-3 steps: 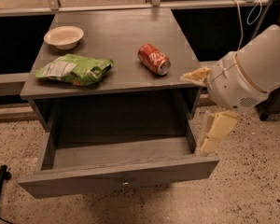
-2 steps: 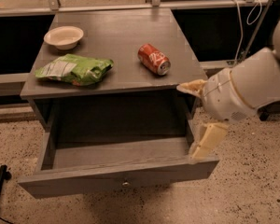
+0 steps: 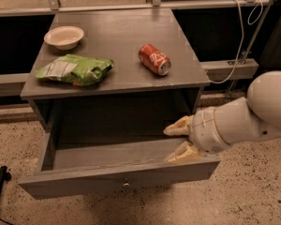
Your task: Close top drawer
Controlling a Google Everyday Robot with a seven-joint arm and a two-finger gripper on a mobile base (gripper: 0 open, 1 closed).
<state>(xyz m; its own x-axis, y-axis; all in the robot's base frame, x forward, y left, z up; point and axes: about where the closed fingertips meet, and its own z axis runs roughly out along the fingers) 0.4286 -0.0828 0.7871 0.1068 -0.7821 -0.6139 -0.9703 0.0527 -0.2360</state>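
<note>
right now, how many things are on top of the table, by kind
bowl: 1
chip bag: 1
soda can: 1
total: 3
The gripper, fingers apart, is over the right front corner of the open top drawer.

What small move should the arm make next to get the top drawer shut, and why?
Probably lift the gripper over to the outer face of the top drawer, ready to push. The drawer stands pulled far out, and the gripper, jaws apart, sits at its right end just behind the front panel, so it cannot push inward from there.
</note>
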